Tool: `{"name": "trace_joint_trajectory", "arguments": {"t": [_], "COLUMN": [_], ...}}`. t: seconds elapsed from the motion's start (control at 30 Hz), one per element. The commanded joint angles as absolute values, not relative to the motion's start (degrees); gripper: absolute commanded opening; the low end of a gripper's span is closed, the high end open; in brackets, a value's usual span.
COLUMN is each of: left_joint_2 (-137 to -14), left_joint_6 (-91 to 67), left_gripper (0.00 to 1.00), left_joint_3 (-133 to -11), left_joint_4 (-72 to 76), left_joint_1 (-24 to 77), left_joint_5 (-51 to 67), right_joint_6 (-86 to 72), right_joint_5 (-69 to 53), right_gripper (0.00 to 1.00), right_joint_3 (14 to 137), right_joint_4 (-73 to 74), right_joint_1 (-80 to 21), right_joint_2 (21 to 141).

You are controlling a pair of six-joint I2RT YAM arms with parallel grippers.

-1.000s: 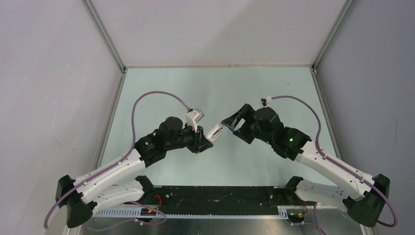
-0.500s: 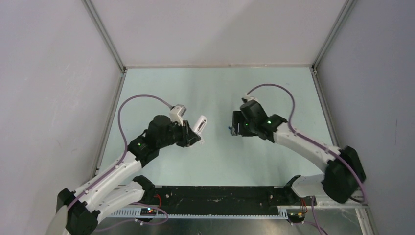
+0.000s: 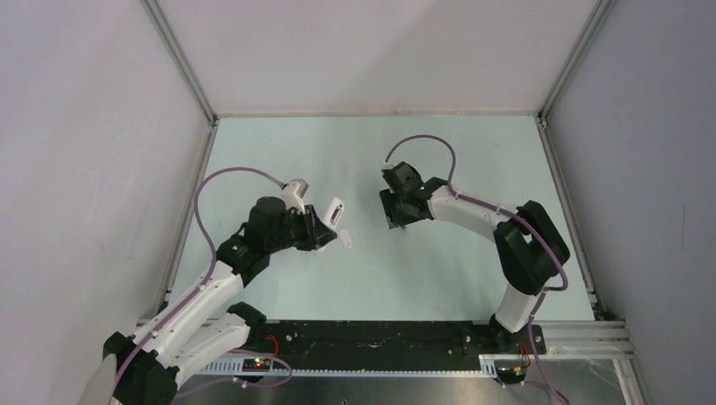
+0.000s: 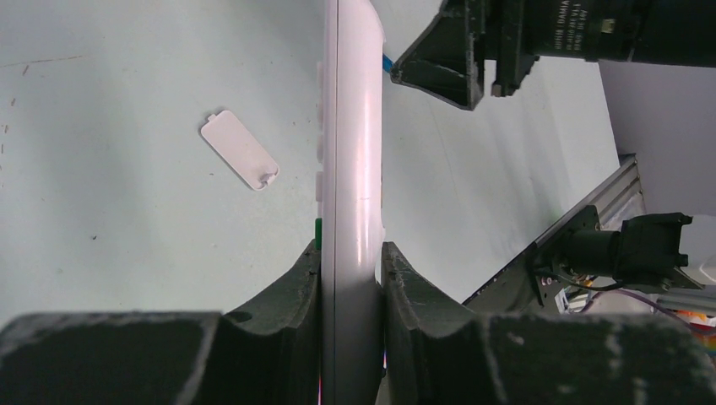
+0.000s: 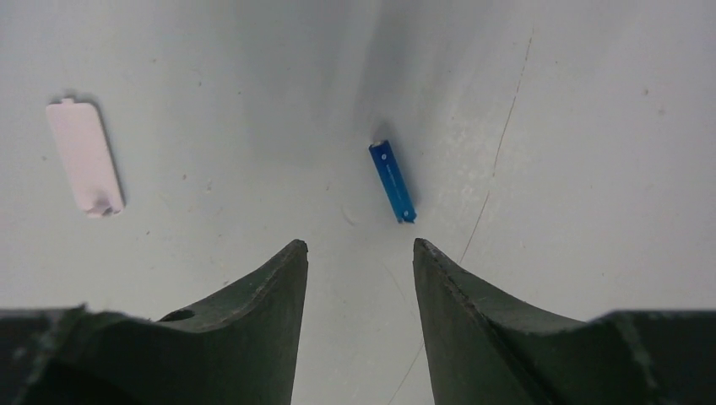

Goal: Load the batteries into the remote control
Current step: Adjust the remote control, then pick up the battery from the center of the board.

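My left gripper [image 3: 326,228] is shut on the white remote control [image 3: 335,212] and holds it above the table. In the left wrist view the remote [image 4: 350,152] stands edge-on between the fingers of that gripper [image 4: 350,249]. The bright blue battery [image 5: 393,181] lies on the table just ahead of my right gripper [image 5: 359,249], which is open and empty. In the top view the right gripper [image 3: 395,211] hangs over the blue battery [image 3: 402,226]. The dark grey-brown battery is out of view.
A small white battery cover [image 3: 346,239] lies flat on the table between the arms; it also shows in the left wrist view [image 4: 240,160] and the right wrist view [image 5: 84,158]. Grey walls enclose the table [image 3: 439,278] on three sides.
The two grippers have moved apart. My left arm has drawn the remote back to the left. My right arm has stretched out and its gripper now points down over the blue battery.
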State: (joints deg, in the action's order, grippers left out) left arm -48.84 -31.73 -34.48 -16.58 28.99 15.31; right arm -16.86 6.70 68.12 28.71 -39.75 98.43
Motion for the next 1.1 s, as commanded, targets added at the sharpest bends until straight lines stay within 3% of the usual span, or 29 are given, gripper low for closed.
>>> {"name": "trace_joint_trajectory", "arguments": {"t": [0.0,0.2,0.5,0.93,1.07], "left_joint_2": [-49.11,-48.72,-48.44,-48.09,-47.88], "left_joint_6": [-32.59,-32.96,-33.05,-32.97,-32.96], "left_gripper": [0.0,0.0,0.0,0.0,0.0], "left_joint_3": [-35.12,-34.99,-34.98,-34.55,-34.51], "left_joint_4": [-14.81,-14.79,-14.85,-14.84,-14.85], "left_joint_1": [27.83,26.41,25.43,24.82,24.73], "left_joint_5": [17.13,17.52,18.52,19.22,19.32], "right_joint_6": [-12.83,-11.69,-11.02,-11.57,-11.82], "right_joint_5": [7.66,8.66,8.62,5.03,5.22], "right_gripper": [0.52,0.42,0.39,0.26,0.13], "right_joint_3": [71.47,73.36,74.76,76.2,76.14], "right_joint_4": [28.36,28.29,26.34,28.9,29.46], "right_joint_1": [-39.46,-38.86,-37.75,-36.08,-36.24], "right_joint_2": [102.32,106.0,108.47,112.01,111.98]}}
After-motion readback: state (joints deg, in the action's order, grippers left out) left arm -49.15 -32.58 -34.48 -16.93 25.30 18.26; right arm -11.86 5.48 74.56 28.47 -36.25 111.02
